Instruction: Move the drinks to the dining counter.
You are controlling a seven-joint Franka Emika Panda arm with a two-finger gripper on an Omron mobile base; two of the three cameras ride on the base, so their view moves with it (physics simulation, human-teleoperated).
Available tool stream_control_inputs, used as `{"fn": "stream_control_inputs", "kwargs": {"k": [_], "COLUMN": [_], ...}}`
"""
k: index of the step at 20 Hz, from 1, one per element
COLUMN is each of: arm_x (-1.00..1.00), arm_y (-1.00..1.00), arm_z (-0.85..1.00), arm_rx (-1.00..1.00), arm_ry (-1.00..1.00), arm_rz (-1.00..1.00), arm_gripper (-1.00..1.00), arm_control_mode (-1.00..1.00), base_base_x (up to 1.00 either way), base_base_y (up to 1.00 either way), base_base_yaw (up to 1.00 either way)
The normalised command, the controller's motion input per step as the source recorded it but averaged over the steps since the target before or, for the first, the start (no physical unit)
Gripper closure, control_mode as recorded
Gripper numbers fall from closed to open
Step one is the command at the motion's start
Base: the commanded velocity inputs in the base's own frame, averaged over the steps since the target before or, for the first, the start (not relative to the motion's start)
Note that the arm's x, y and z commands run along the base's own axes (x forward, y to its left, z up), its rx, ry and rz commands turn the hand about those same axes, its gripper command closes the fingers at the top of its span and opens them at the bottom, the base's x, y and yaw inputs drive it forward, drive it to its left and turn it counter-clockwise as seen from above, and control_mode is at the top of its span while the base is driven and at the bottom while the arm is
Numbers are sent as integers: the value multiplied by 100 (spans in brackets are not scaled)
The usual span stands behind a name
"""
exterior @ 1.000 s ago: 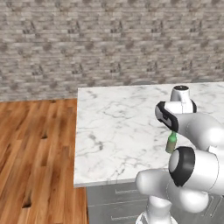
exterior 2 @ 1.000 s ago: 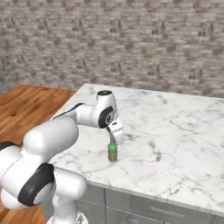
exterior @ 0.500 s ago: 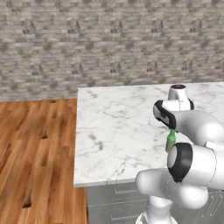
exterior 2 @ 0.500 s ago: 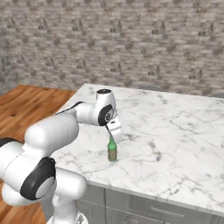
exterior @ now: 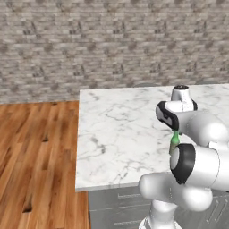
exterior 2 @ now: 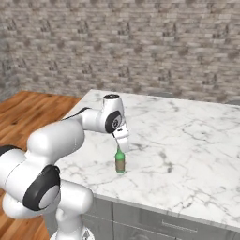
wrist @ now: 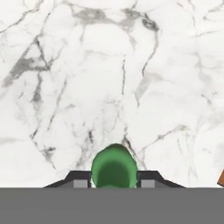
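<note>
On the dining counter (exterior 2: 187, 140), green glass bottle (exterior 2: 120, 162) upright, gripper (exterior 2: 122, 146) fingers flanking its top, grip unclear

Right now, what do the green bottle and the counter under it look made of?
Green bottle: looks like glass, green and fairly glossy, with a brownish label band; rendered, so uncertain. Dining counter: looks like polished marble, white with grey veining; the grey drawer fronts below look painted or metal.

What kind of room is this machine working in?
Probably a kitchen or dining area: a broad marble counter on grey drawer fronts, a wood floor, a stone wall, and a green bottle on the counter.
</note>
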Motion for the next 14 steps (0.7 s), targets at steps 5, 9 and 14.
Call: {"fn": "stream_control_inputs", "kwargs": {"k": [5, 9, 14], "arm_x": [-23, -13, -13], "arm_y": [-4, 0, 0], "arm_z": [1, 0, 23], "arm_rx": [4, 2, 2], "arm_ry": [-11, -3, -5], "arm_rz": [-1, -4, -4], "arm_gripper": [-100, -100, -100], "arm_control_mode": [-100, -100, -100], "base_base_x": [0, 0, 0], "base_base_y": [0, 0, 0], "base_base_yaw": [0, 0, 0]}}
